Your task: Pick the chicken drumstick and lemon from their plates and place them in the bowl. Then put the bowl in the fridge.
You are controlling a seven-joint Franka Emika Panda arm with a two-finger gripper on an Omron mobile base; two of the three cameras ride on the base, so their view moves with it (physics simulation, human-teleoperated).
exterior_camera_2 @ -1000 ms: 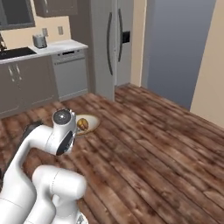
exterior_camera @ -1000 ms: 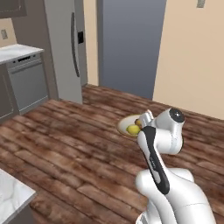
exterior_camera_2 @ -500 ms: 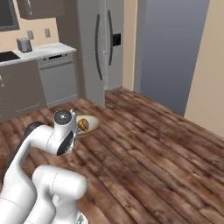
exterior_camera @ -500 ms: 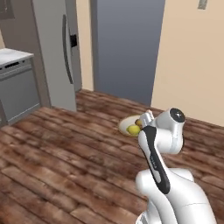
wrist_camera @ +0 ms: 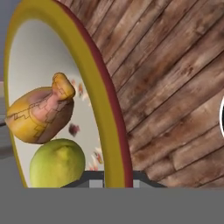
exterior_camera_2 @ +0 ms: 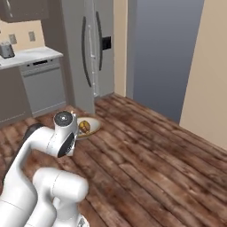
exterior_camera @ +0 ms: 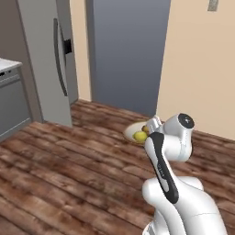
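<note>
Drumstick and lemon lie together inside the bowl [wrist_camera: 114,113], which we see held up off the floor at the end of the arm. In the hand view the chicken drumstick [wrist_camera: 40,113] sits against the cream speckled inside with its knobbed bone end pointing up and away, and the lemon [wrist_camera: 57,162] is just below it, the two touching or very nearly so. The bowl's yellow-tan rim runs through the middle of that view with a dark red outer edge, and wooden floorboards [wrist_camera: 175,78] lie beyond it.

From the left base view the bowl [exterior_camera: 133,132] pokes out to the left of the arm's [exterior_camera: 166,151] upper joint, with the lemon [exterior_camera: 139,136] at its near side and the drumstick [exterior_camera: 146,129] just behind. From the right base view the bowl [exterior_camera_2: 92,128] sits just right of the white joint, the drumstick [exterior_camera_2: 84,127] showing as an orange-brown lump in it.

We can make out dark finger tips of the gripper [wrist_camera: 117,176] at the bottom of the hand view on either side of the rim, so it seems to be clamped on the bowl's edge (the tips are mostly cut off by the frame).

Farther off, the fridge [exterior_camera: 46,59] stands at the far left with its door partly open and its long dark handle [exterior_camera: 58,57] facing us. A low grey cabinet [exterior_camera_2: 42,88] under a pale counter is left of it, and a grey-blue panel [exterior_camera: 128,50] in the beige wall [exterior_camera: 202,64] stands to its right.
</note>
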